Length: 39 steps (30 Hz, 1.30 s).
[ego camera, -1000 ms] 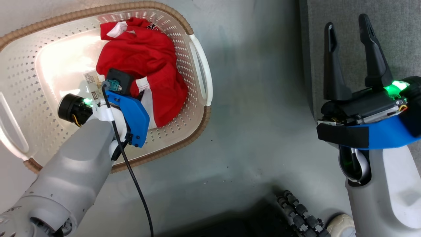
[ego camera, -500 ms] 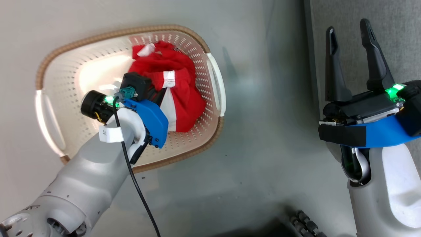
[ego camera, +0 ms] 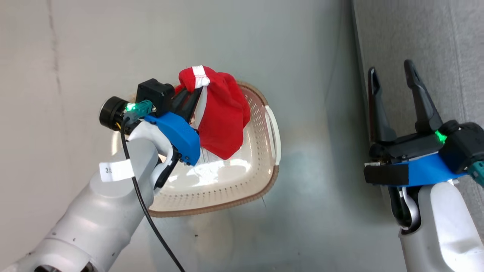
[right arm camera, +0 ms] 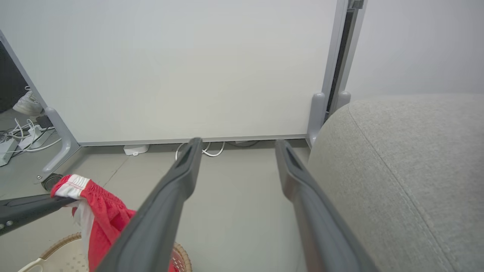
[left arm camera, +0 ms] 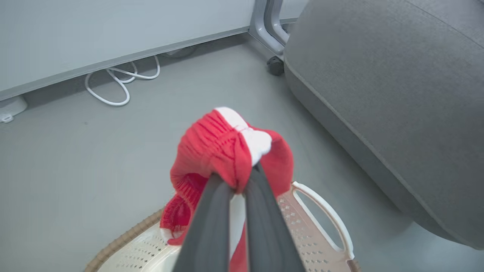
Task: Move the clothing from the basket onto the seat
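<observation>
My left gripper is clamped on the white-trimmed edge of a bright red soft fabric garment, which hangs over the cream-white perforated plastic basket with a brown woven-look rim. My right gripper stands fingers apart, empty, near the large grey upholstered sofa on the right. I'd swing the cloth right, high enough that its tail clears the sofa's rounded edge before letting go.

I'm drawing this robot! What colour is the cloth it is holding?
Bright red with white trim; the clothing shows best in the left wrist view.
</observation>
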Motion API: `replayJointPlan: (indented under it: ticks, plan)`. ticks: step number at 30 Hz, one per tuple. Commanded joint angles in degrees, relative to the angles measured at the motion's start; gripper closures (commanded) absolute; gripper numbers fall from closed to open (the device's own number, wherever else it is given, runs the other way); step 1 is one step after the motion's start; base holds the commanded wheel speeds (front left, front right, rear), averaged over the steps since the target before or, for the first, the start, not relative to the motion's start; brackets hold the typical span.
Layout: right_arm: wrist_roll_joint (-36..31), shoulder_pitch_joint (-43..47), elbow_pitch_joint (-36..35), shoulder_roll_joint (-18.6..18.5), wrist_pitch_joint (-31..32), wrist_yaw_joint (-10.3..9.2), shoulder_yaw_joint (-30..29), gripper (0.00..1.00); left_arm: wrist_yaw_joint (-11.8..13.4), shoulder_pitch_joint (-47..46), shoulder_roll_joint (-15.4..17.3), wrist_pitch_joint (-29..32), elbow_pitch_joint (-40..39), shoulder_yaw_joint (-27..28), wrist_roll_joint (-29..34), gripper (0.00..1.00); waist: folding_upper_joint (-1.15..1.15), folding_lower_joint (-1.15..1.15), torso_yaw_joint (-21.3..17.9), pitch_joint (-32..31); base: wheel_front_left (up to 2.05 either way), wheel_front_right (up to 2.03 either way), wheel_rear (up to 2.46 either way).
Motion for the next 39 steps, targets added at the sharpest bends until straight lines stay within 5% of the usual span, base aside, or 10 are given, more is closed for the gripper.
replayJointPlan:
  ticks: [1, 15, 39]
  plan:
    - [-0.21, 0.83, 0.26, 0.0, -0.03, 0.01, -0.22, 0.0, 0.06, 1.07, -0.03, -0.25, -0.44, 0.7, 0.55, 1.0, 0.0, 0.01, 1.99, -3.79, 0.0, 0.0, 0.0]
    - [-0.04, 6.31, 2.47, 0.0, -0.02, 0.01, 0.21, 0.0, -0.04, 6.8, -1.97, -0.26, -9.84, 14.16, 11.63, 1.0, 0.0, 0.01, 3.14, -16.61, 0.0, 0.0, 0.0]
    - [1.7, 13.65, 3.62, 0.0, -0.02, 0.01, -1.19, 0.0, -0.06, 5.31, -4.37, -0.27, -19.2, 9.65, 13.6, 1.0, 0.0, 0.01, 4.51, -28.24, 0.0, 0.0, 0.0]
